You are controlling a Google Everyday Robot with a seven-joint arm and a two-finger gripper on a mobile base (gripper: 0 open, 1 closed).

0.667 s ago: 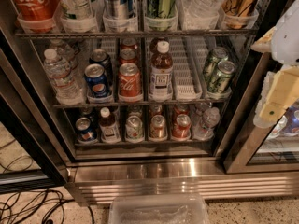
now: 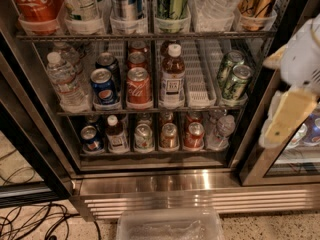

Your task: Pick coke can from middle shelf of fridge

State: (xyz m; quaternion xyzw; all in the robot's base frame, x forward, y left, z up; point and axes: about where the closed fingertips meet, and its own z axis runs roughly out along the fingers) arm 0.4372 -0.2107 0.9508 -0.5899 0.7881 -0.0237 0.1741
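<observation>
Drinks fill the stainless steel fridge; the red aluminium coke can stands upright at the front of its dark wire middle shelf, between a blue Pepsi can and a white-capped bottle. The white-and-yellow gripper hangs far right, and it is fully open.

Below you: speckled pale floor. Black cables tangled on it, lower left. Clear plastic bin on floor, bottom centre, cut by frame edge. Gripper at your right edge, mid-height.
</observation>
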